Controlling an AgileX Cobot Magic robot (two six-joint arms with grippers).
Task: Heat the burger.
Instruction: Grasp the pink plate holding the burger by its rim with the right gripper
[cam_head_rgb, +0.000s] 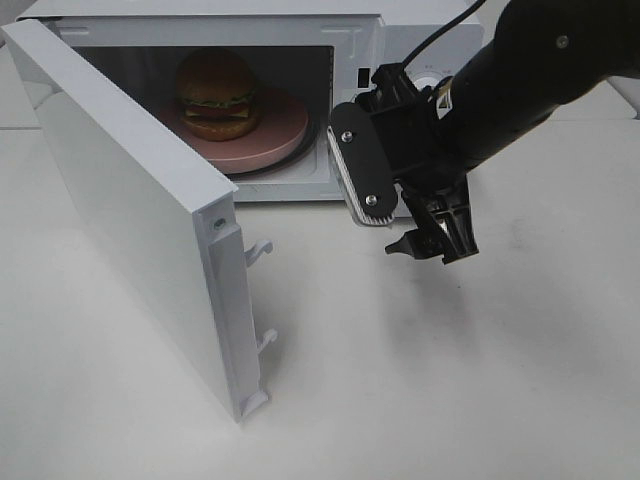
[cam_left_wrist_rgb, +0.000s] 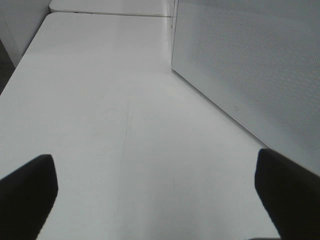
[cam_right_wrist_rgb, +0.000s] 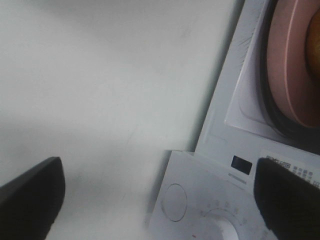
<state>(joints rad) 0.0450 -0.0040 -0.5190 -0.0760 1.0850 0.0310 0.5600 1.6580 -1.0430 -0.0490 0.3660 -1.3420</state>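
The right gripper is held with its jaws spread wide. In the right wrist view its two dark fingertips are seen far apart, and nothing is gripped between them. It is raised clear of the white desk, just in front of the control panel of the microwave, and its black arm is stretched in from the right edge of the desk. A round button on that panel is shown between the fingertips in the wrist view.

The left gripper is likewise spread wide and empty, with its fingertips set far apart over bare desk. It is not shown in the high view.

The microwave is placed at the far edge of the desk. Its door is swung fully open towards the near left corner, and its dotted outer face is seen close by in the left wrist view.

The burger is seated upright inside the open cavity, on a pink round plate, towards the back left of that plate. The burger is touched by neither gripper.
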